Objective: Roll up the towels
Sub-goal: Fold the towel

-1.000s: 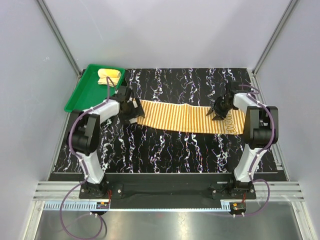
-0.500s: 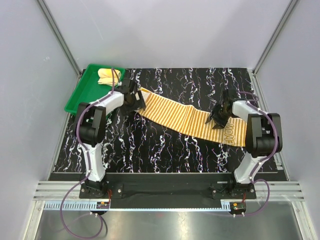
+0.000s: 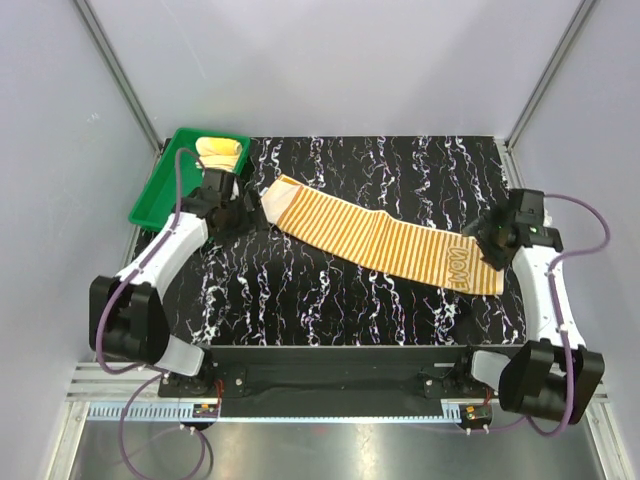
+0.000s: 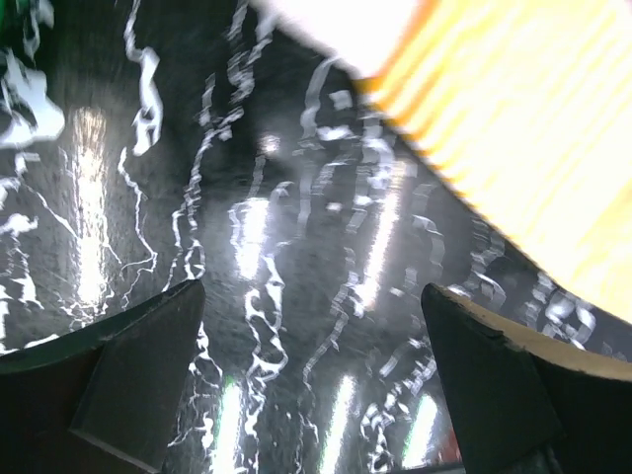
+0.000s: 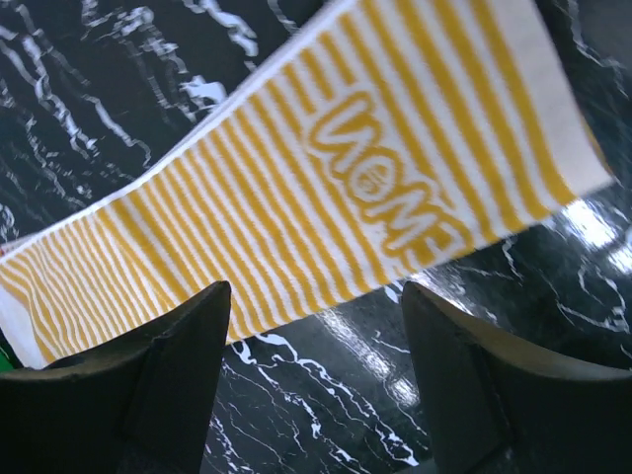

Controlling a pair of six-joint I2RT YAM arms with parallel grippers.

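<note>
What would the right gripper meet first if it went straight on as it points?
Probably the striped towel, near its lettering; depth is unclear, so the right gripper might touch the table first.

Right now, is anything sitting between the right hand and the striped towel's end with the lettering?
Nothing visible does. The right hand is open just above the lettered end of the striped towel, which lies flat on the table. The green tray holding the yellow towel is far off, at the far left corner.

Green tray [image 3: 155,195] sits on black marbled table [image 3: 330,310], at far-left corner.
</note>
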